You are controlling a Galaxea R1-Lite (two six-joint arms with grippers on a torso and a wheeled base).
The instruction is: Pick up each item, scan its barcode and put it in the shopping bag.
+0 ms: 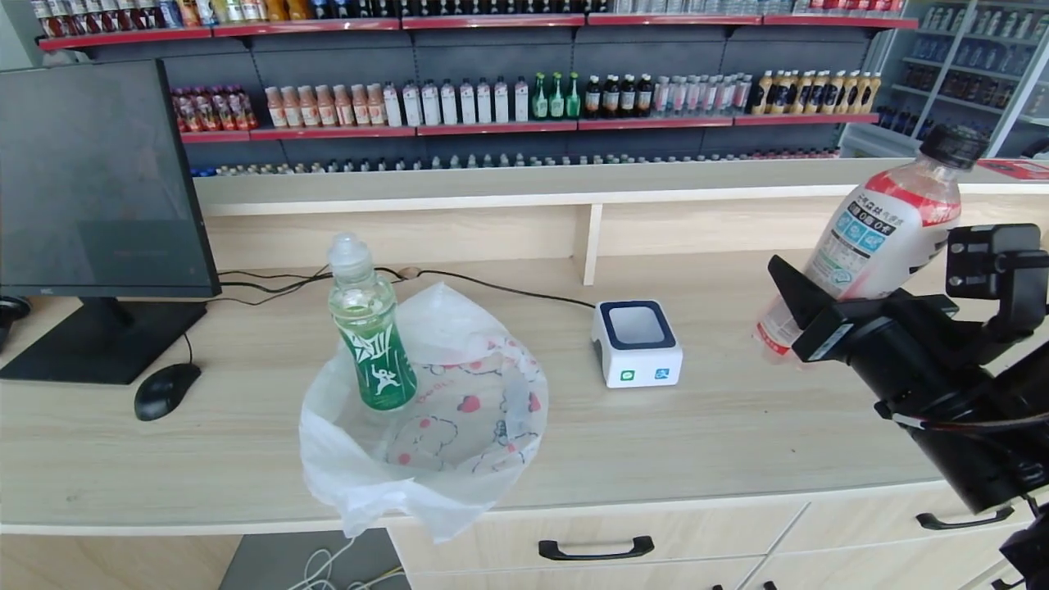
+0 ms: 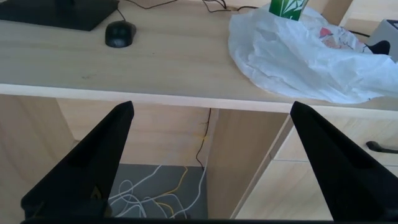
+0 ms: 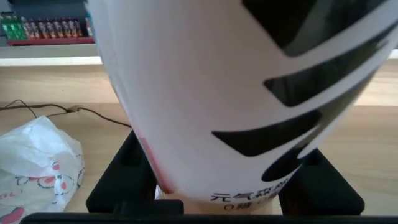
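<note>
A white and red bottle [image 1: 881,225] with a black cap is held tilted above the counter's right side, with my right gripper [image 1: 828,315] shut on its lower half. Up close that bottle [image 3: 236,99] sits between the right gripper's fingers [image 3: 121,180]. A green bottle [image 1: 369,336] stands upright in the white shopping bag [image 1: 459,418] near the counter's front edge. The white barcode scanner [image 1: 636,342] sits to the right of the bag, left of the held bottle. My left gripper [image 2: 208,162] is open, below and in front of the counter edge, with nothing between its fingers.
A dark monitor [image 1: 98,188] and a black mouse [image 1: 166,390] occupy the counter's left side, with cables running behind the bag. A raised wooden ledge [image 1: 574,184] borders the back. Drawers with black handles [image 1: 596,548] lie below the front edge. Bare counter lies between scanner and front edge.
</note>
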